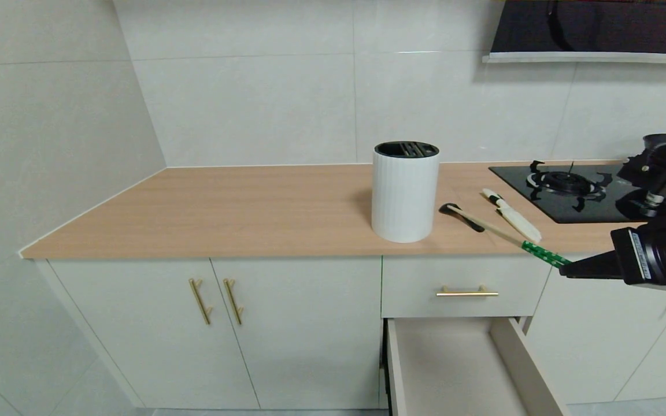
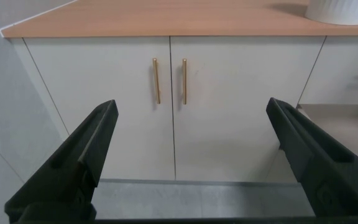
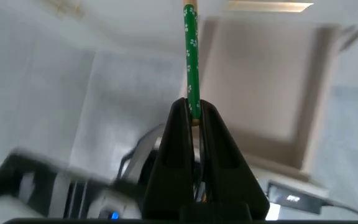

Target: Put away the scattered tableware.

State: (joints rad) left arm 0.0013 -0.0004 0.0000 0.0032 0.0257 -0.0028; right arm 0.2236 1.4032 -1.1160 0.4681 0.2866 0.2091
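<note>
White slotted holder [image 1: 405, 199] stands on tabletop [image 1: 252, 214], drawer [image 1: 454, 370] pulled open below; right tool [image 3: 191, 109] pinches green-ended chopstick [image 1: 495, 229]; left wrist view has left tool [image 2: 190, 106] spread before cabinet doors [image 2: 241, 112].

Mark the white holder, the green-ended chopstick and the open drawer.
white holder [image 1: 405, 202]: head view, on its ribbed side wall.
green-ended chopstick [image 1: 544, 253]: head view, on the green patterned end.
open drawer [image 1: 448, 370]: head view, on its bare inner floor.

The wooden desk [image 1: 252, 214] carries a white ribbed holder [image 1: 405, 193] well left of the right end effector [image 1: 567, 267]. A white-handled knife [image 1: 512, 215] and a black utensil [image 1: 461, 216] lie nearer it.
</note>
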